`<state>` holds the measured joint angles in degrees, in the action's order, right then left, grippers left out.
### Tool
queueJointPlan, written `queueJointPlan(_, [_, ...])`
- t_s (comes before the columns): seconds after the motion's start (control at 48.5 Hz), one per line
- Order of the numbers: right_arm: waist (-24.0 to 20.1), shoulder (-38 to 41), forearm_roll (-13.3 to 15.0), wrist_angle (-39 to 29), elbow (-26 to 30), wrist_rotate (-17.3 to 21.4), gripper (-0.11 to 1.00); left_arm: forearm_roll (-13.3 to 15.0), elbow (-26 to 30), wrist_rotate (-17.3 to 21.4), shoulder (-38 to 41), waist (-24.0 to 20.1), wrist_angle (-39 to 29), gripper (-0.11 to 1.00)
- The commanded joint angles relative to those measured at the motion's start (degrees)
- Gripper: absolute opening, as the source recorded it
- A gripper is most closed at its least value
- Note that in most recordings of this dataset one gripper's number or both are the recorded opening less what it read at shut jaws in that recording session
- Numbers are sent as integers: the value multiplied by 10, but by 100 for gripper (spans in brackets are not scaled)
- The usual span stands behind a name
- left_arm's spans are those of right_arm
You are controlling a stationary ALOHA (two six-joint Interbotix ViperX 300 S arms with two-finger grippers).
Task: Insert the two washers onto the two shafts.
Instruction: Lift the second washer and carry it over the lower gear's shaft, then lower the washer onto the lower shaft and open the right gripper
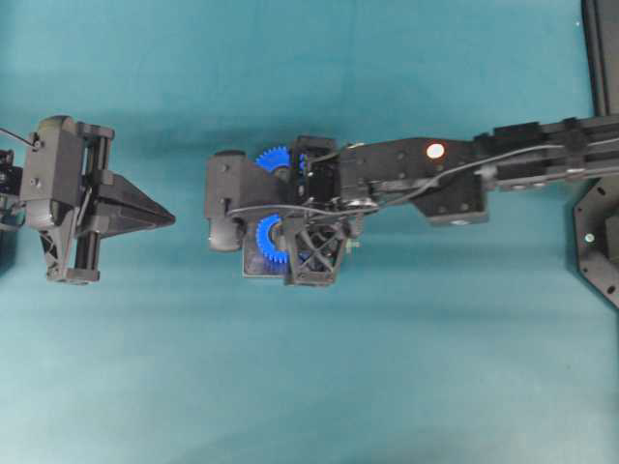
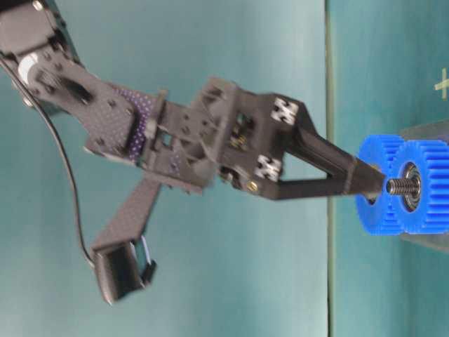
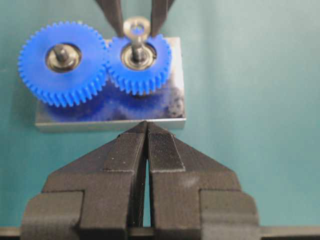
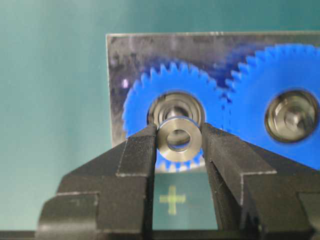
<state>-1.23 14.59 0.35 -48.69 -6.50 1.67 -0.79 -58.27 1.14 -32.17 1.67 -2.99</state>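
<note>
Pinching the washer [image 4: 178,138] over the shaft [image 3: 135,50], the right gripper [image 4: 178,145] hovered — left gripper [image 3: 147,150] closed, empty, well apart.

Lighting: even, fairly bright and diffuse across all views, with only soft shadows on the teal table [image 1: 290,387] beside the arms. Focus: both wrist views are soft on the blue gears [image 3: 65,62], sharper on the near fingers [image 3: 125,155]; the table-level view is slightly blurred throughout. Glare: mild sheen on the metal plate [image 4: 150,50] and washer [image 4: 179,138].
</note>
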Motion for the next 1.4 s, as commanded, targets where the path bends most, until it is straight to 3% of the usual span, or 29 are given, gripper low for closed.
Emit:
queueJointPlan(0.0, [1,-6,1,0,17,-6,31,-2,6,-1,-3,1,4,-1])
queueJointPlan(0.867, [11,14,1,-4,19,2,32,-2,5,-1,-2,1,4,-1])
queueJointPlan(0.908, [11,14,1,-11,21,2,40,-2,4,-1,-2,0,4,-1])
queueJointPlan(1.032, [11,13,0,-31,28,0,77,-2,5,-1,-2,1,4,-1])
queueJointPlan(1.073, [11,12,1,-35,30,0,83,-2,5,-1,-2,1,4,0])
queueJointPlan(1.383, [11,-23,1,-48,25,-2,79,-2,3,-1,-2,1,4,-1])
